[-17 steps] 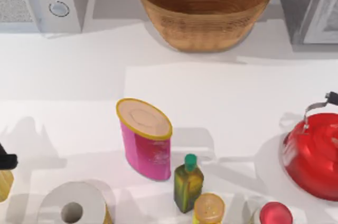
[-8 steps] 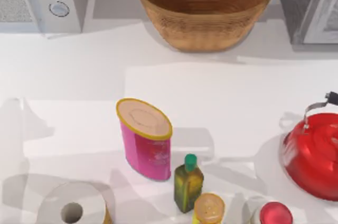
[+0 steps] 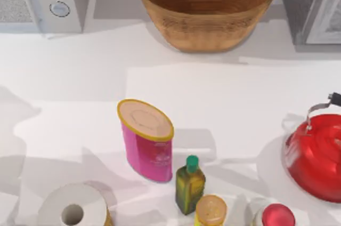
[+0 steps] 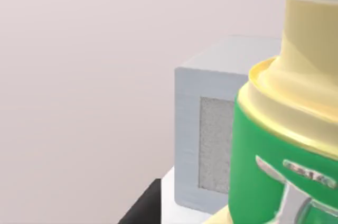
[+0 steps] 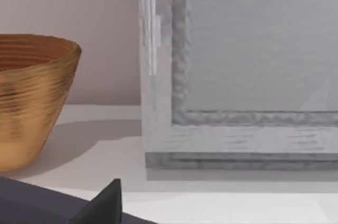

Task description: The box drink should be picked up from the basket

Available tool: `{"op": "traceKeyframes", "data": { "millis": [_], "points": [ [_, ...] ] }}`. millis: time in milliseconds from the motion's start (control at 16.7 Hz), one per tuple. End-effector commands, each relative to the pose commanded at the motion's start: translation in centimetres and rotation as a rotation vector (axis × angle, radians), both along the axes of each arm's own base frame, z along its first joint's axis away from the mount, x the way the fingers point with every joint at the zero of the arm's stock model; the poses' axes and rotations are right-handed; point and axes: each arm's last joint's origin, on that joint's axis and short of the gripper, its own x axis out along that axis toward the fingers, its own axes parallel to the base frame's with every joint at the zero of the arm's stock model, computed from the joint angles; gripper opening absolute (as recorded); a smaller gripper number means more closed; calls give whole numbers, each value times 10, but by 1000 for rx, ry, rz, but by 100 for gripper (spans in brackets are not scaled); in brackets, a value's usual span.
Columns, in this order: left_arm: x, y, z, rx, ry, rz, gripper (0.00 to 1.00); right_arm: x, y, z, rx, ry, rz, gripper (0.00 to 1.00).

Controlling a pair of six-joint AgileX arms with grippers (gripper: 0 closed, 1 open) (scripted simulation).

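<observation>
We are seeing the basket (image 3: 206, 10) sitting at the table's (image 3: 224, 103) 12 o'clock, its ribbed inside open to the top view. The red kettle (image 3: 314, 156) is standing at 4 o'clock and the pink canister (image 3: 147, 140) near 7 o'clock. A green bottle (image 4: 280, 160) is looming close in the left wrist view. We cannot tell where the box drink is lying (nor how it sits relative to either gripper). We also cannot tell whether our left gripper (image 4: 142, 208) and right gripper (image 5: 105, 205) are open or closed.
</observation>
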Motion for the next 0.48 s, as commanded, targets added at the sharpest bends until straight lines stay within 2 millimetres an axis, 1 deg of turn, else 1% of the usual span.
{"op": "traceKeyframes", "data": {
  "millis": [240,480],
  "points": [
    [8,5,-1,2,-12,38,0,0,0,0,0,0,0,100],
    [8,5,-1,2,-12,40,0,0,0,0,0,0,0,100]
  ]
}}
